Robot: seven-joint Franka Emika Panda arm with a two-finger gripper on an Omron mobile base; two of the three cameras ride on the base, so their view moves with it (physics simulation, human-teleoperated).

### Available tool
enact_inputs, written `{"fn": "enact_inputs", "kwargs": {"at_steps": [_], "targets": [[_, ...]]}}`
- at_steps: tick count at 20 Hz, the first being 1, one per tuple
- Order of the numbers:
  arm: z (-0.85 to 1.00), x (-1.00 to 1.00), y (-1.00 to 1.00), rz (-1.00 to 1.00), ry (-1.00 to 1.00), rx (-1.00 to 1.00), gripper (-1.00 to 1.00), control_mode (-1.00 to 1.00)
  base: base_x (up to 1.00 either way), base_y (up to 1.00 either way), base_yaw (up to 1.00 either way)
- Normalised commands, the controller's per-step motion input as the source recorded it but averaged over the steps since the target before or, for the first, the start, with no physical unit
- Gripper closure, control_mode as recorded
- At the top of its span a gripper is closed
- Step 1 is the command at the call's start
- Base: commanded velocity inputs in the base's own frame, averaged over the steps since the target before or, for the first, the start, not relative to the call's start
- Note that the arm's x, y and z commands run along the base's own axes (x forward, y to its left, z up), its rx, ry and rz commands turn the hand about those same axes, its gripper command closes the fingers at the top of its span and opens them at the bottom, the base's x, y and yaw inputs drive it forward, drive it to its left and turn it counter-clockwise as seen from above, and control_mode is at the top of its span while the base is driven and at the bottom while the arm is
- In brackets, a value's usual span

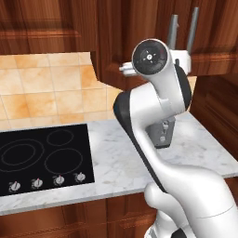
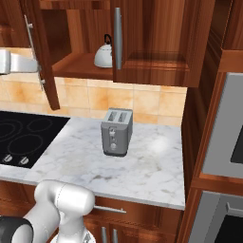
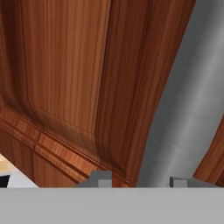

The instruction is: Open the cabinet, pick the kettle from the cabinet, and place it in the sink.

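The toaster (image 1: 163, 132) is being largely hidden behind the arm in the left base view. The kettle (image 2: 104, 54) is being partly covered by the bar handle (image 2: 117, 39). Whether the gripper (image 3: 140, 183) is being pressed against that handle cannot be told, its fingertips (image 3: 101, 180) being cut off at the bottom.

Supports: marble surface and cabinet shelf, with what rests on each.

White marble surface (image 2: 142, 161) carries a boxy grey two-slot toaster (image 2: 116, 131), upright, standing alone near the tiled wall, below and well to the right of the tool (image 3: 140, 181); black cooktop (image 2: 23, 137) is set flush into the surface left of the toaster, apart from it. Inner wooden shelf (image 2: 78, 64) of the open cabinet (image 2: 156, 42) carries the kettle (image 2: 104, 54), upright, beyond the tool at about its height.
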Motion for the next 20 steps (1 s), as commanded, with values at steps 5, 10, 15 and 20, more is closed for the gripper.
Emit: {"fn": "enact_inputs", "kwargs": {"at_steps": [5, 10, 15, 20], "targets": [[0.0, -0.1, 0.52, -0.07, 0.0, -0.03, 1.0, -1.0, 0.0, 0.0, 0.0], [0.0, -0.03, 0.51, -0.07, 0.0, -0.03, 1.0, -1.0, 0.0, 0.0, 0.0], [-0.04, 0.0, 0.4, -0.05, 0.08, -0.01, 1.0, -1.0, 0.0, 0.0, 0.0], [-0.12, 0.0, 0.13, -0.06, 0.18, 0.0, -1.0, -1.0, 0.0, 0.0, 0.0]]}}
